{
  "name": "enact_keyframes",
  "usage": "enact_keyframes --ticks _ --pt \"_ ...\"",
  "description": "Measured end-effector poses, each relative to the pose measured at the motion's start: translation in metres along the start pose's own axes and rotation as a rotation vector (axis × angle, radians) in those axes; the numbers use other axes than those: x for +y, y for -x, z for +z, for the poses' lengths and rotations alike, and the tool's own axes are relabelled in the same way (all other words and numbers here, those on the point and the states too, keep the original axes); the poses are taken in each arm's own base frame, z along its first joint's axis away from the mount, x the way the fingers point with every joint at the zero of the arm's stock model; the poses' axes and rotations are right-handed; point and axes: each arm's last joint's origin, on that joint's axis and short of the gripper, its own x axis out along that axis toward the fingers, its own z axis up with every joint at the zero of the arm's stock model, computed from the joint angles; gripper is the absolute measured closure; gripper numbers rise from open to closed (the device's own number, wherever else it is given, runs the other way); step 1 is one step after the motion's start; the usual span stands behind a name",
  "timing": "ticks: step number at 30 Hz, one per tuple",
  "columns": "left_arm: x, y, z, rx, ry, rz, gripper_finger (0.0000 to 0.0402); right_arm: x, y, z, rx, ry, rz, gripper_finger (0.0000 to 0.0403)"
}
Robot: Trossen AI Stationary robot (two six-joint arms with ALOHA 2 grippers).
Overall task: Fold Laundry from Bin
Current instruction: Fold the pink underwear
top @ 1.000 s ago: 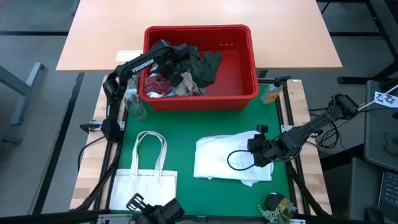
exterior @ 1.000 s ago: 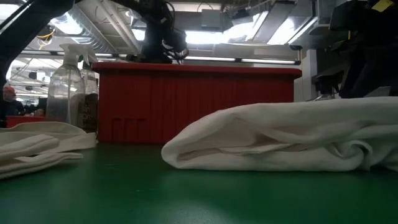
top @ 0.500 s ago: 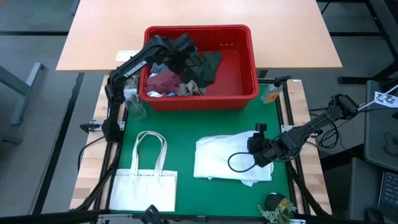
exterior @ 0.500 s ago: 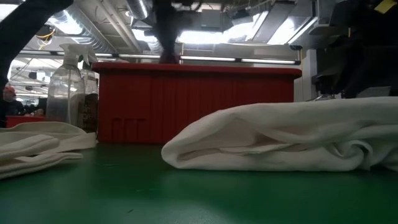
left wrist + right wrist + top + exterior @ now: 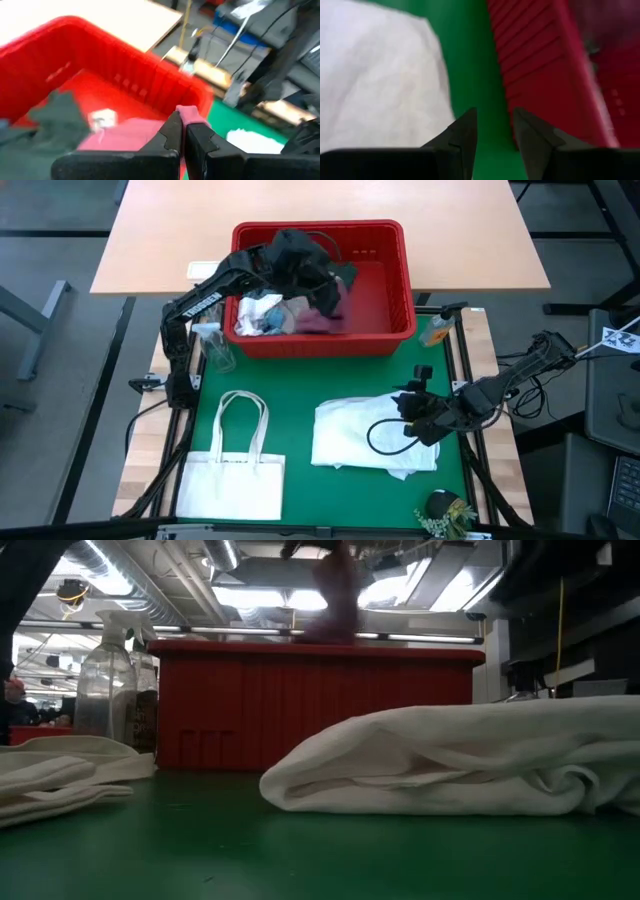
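The red bin [image 5: 390, 300] stands at the far side of the green mat and holds white, blue-striped and dark green cloth [image 5: 265, 315]. My left gripper [image 5: 305, 270] is above the bin, shut on a maroon garment [image 5: 322, 310], which also shows blurred above the bin's rim in the low view [image 5: 335, 590]. My right gripper [image 5: 405, 415] is open over the right part of a folded white garment [image 5: 365, 435] that lies on the mat. In the right wrist view its fingers [image 5: 492, 127] stand apart above the mat, touching nothing. My left gripper pinches a bunched bit of the maroon garment [image 5: 189, 114] between its two fingertips. The fingers come from above, slanting toward the table's right. The rest of the garment hangs below the fingers, its lower part [image 5: 325, 320] still in the bin on the other cloth.
A flat white tote bag [image 5: 235, 470] with handles lies at the mat's near left. A clear spray bottle [image 5: 215, 345] stands left of the bin and a small yellow bottle [image 5: 437, 330] right of it. A small plant [image 5: 445, 510] sits at the near right corner.
My left gripper has gone up out of the pile in the bin and toward the table's right, drawing the maroon garment up and rightward; its top now shows above the bin's rim. My right gripper has risen a little over the white garment.
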Motion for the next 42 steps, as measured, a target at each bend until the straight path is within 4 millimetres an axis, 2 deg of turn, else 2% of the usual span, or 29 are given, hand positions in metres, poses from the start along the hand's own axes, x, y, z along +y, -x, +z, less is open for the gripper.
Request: enact_keyframes --ticks 10,16,21,27,37,42 --pt "-0.059 0.008 0.002 -0.145 -0.054 -0.188 0.0401 -0.046 0.051 0.031 -0.084 -0.059 -0.09 0.0274" --pt "-0.092 0.014 -0.01 -0.122 -0.092 -0.267 0.0401 -0.077 0.084 0.043 -0.206 -0.194 -0.083 0.0274" --pt "-0.119 0.019 -0.023 -0.098 -0.127 -0.333 0.0401 -0.094 0.102 0.046 -0.263 -0.263 -0.051 0.0274" --pt "-0.151 0.015 -0.042 -0.049 -0.171 -0.391 0.0401 -0.096 0.105 0.048 -0.271 -0.278 -0.01 0.0274" --pt "-0.212 0.007 -0.088 0.06 -0.265 -0.491 0.0401 -0.086 0.106 0.046 -0.197 -0.26 0.313 0.0274" --pt "-0.236 -0.006 -0.112 0.071 -0.279 -0.404 0.0401 -0.08 0.105 0.045 -0.161 -0.237 0.441 0.0274"
